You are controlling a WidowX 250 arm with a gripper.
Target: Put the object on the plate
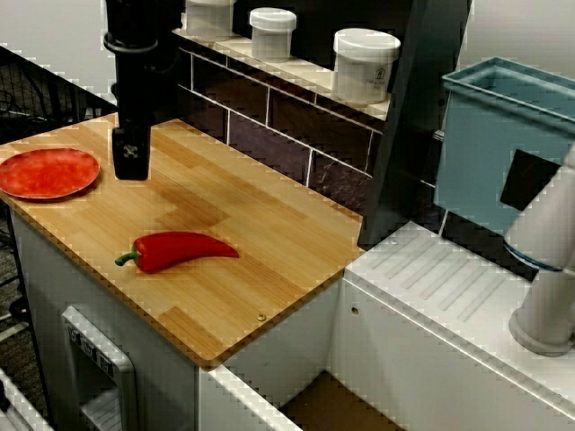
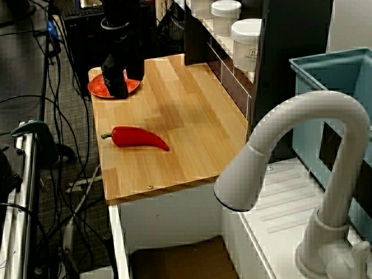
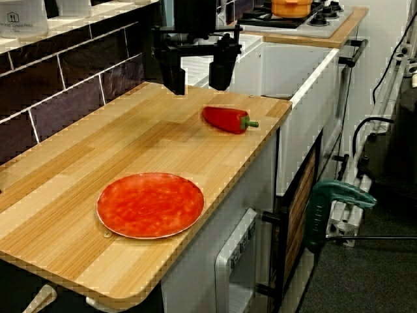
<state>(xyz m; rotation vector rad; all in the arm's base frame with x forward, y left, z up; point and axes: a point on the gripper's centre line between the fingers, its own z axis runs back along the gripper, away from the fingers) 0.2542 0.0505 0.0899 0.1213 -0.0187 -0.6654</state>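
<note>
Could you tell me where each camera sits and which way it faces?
View from the sink side: high, looking over the counter at the pepper, plate and gripper.
View behind the faucet: looks along the counter; arm partly hides the plate.
View from the plate end: raised, facing the open gripper.
All share pepper, plate, gripper.

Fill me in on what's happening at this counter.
A single robot arm hangs above the light wooden countertop with its black claw open and holding nothing. The glossy red chili pepper with a short green stem lies on its side on the wood, untouched, nearer the counter's sink end. The flat round red-orange plate sits bare at the opposite end. The claw is between the two, above the wood, so the pepper has not yet been picked up.
</note>
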